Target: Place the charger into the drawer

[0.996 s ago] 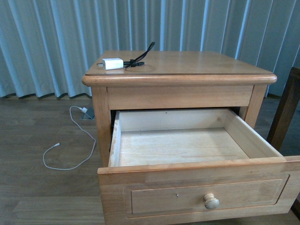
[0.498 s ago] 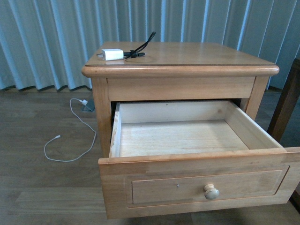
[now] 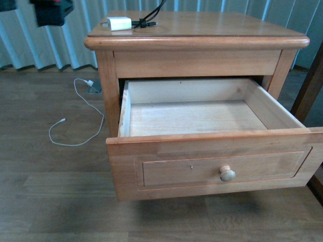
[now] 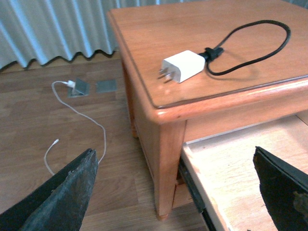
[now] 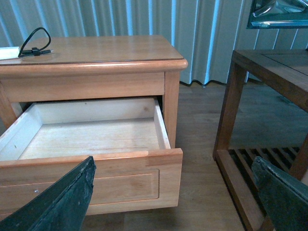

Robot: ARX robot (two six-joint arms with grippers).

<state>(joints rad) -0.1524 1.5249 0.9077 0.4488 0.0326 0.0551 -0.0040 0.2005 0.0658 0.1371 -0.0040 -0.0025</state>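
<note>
Charger (image 3: 119,23), one, atop nightstand (image 3: 217,31); one open drawer (image 3: 212,169)

The drawer (image 3: 192,117) is pulled far out, so there is lots of room to reach down into it. Its back part sits under the table top (image 3: 217,27), which blocks the way there. The charger (image 3: 119,23) lies near the top's front left corner. Its black cable (image 3: 146,22) loops beside it, toward the middle. A dark wooden table (image 5: 269,67) stands close on the right. A white cable (image 3: 75,136) lies on the floor at the left.
</note>
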